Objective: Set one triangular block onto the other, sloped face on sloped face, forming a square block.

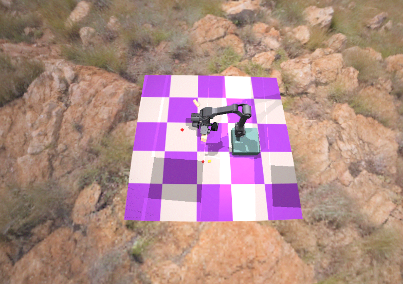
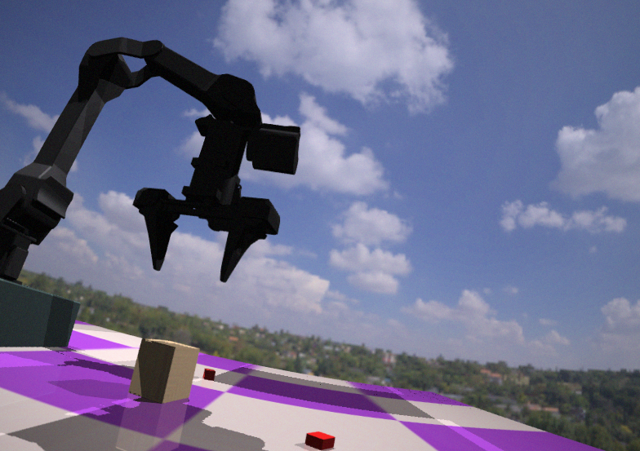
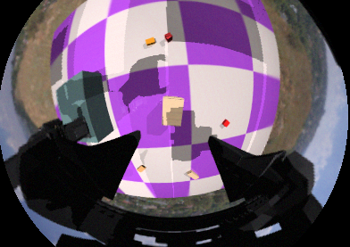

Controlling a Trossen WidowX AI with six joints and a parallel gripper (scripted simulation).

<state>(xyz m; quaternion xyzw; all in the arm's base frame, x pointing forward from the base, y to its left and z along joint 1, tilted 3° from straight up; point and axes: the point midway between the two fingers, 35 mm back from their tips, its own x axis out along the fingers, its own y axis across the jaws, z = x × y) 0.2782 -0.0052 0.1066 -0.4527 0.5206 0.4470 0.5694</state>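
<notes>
The two triangular blocks stand together as one wooden square block (image 1: pixel 203 138) (image 2: pixel 163 372) (image 3: pixel 172 111) on the checkered table. In the exterior view its top looks level, its sides upright, and a diagonal seam is faint. In the wrist view a thin line runs near one edge of its top. How exactly its ends line up is too fine to tell. My gripper (image 2: pixel 190 276) (image 3: pixel 175 136) is open and empty, well above the block. No finger touches the block or the table.
Red cubes (image 1: pixel 182 129) (image 1: pixel 202 161) (image 2: pixel 320 439) and a yellow block (image 1: pixel 209 161) (image 3: pixel 150 41) lie around. A pale oblong block (image 1: pixel 196 103) (image 3: pixel 192 175) and a small tan piece (image 3: pixel 141 168) lie on the far side. The green base box (image 1: pixel 245 141) (image 3: pixel 81 101) carries the arm.
</notes>
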